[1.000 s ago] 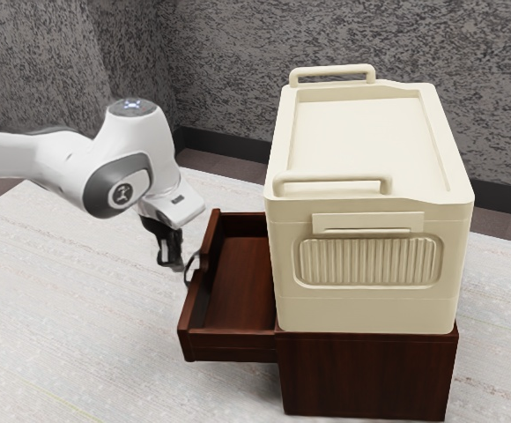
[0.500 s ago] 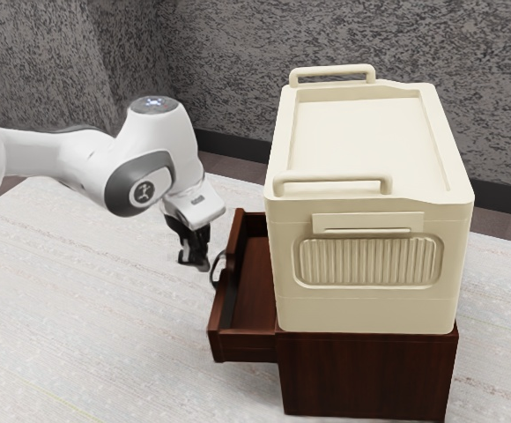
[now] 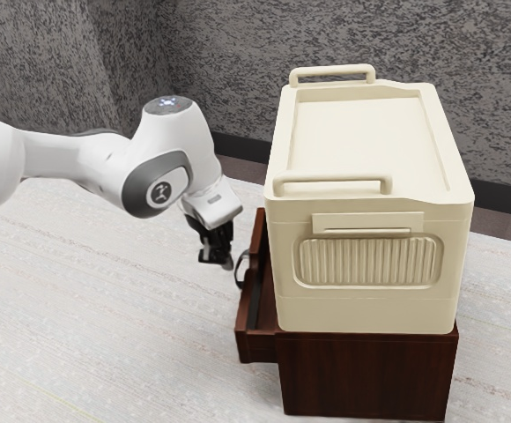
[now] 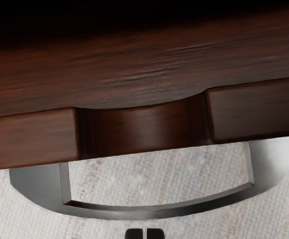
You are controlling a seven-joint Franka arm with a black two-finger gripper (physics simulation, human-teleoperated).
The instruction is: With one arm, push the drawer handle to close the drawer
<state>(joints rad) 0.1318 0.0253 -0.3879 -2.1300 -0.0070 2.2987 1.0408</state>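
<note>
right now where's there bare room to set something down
Bare table lies between the open drawer and the exterior view's left edge; another patch borders the cabinet on that view's right. The cream box has a bare recessed top between its handles. It's crowded between gripper and drawer handle.

An indoor room, its exact kind unclear, shown by mottled grey walls, dark baseboard and brownish floor.
</note>
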